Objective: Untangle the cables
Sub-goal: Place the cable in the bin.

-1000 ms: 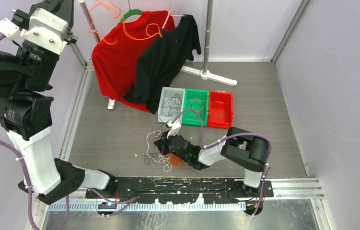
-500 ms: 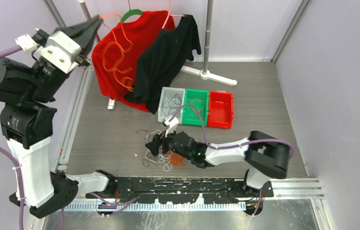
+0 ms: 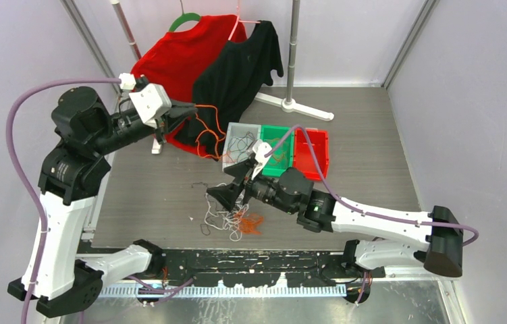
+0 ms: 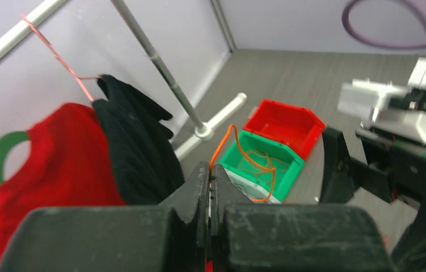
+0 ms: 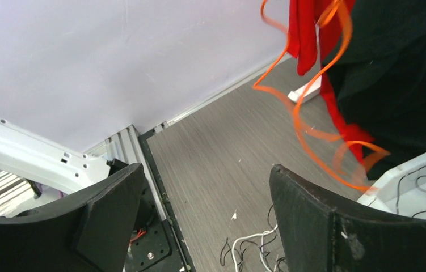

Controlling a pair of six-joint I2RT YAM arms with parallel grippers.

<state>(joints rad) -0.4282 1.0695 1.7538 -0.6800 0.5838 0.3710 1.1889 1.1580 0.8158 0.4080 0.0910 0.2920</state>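
Left hand [image 3: 184, 109] pinches orange cable [image 5: 296, 116], drooping looped toward the bins [image 3: 311, 173]; right hand [image 3: 225, 196] gapes empty.

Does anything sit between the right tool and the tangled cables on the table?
Nothing visible does. The right tool, open, hangs high above the tangled cables; its wrist view shows nothing else between the jaws.
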